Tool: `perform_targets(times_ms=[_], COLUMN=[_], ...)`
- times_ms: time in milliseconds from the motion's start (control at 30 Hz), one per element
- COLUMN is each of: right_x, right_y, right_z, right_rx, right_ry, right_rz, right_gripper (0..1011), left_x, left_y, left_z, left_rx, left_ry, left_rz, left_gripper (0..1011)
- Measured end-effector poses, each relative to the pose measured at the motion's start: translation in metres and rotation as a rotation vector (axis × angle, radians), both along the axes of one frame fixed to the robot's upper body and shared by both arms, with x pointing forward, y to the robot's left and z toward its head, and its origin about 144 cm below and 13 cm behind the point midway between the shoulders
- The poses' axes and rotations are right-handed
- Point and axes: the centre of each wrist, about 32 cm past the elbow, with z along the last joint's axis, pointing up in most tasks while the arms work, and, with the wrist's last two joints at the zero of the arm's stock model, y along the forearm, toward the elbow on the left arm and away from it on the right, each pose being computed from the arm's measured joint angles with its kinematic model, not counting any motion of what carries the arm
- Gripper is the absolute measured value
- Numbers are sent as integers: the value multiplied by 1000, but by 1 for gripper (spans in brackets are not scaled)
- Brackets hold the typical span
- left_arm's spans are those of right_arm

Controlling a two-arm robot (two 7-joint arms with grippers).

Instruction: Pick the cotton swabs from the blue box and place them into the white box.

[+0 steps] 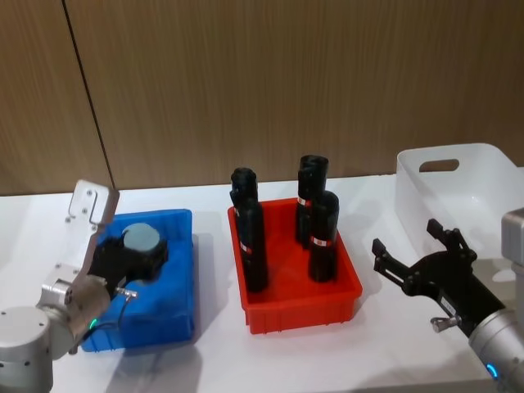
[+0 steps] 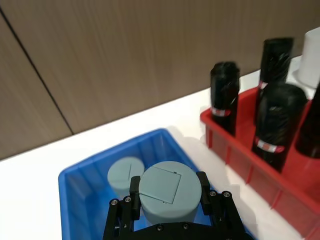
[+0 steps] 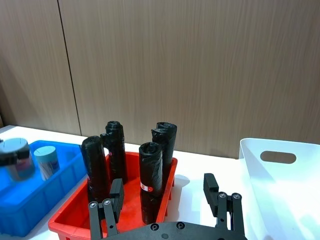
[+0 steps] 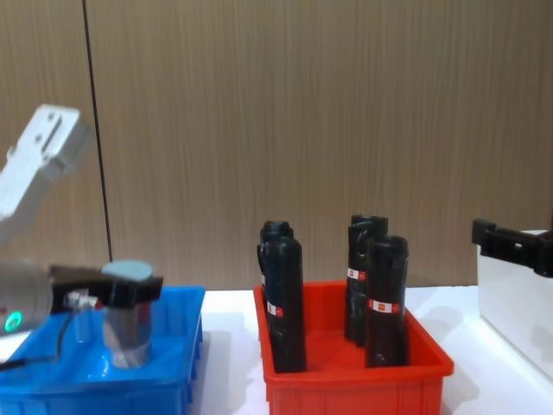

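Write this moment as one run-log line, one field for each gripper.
left gripper: shut on cotton swab jar in blue box | second jar: in blue box | right gripper: open, near white box

The shallow bright blue plastic bin point(image 1: 184, 270) and the red plastic bin point(image 1: 303, 315) gleam glossy and smooth. The white translucent plastic bin point(image 1: 483, 173) looks satiny. The tall black wrapped cylinders point(image 1: 254, 246) wear crinkled, faintly shiny film. The small clear jar with a flat grey-blue lid point(image 2: 167, 192) has a matt top. The brown wood-grain wall panelling point(image 1: 286, 82) is dull.
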Motion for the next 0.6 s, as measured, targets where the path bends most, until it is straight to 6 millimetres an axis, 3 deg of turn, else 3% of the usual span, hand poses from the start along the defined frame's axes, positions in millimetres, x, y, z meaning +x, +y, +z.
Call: perform_targets(times_ms=[600], right_x=[0], right_y=[0], right_z=[0], right_rx=[0], right_ry=[0], right_rz=[0], right_gripper=[1002], left_x=[-5], left_y=[-21], left_z=[53], left_rx=[-33], left_ry=[-139], left_rz=[-228], left_gripper=[669])
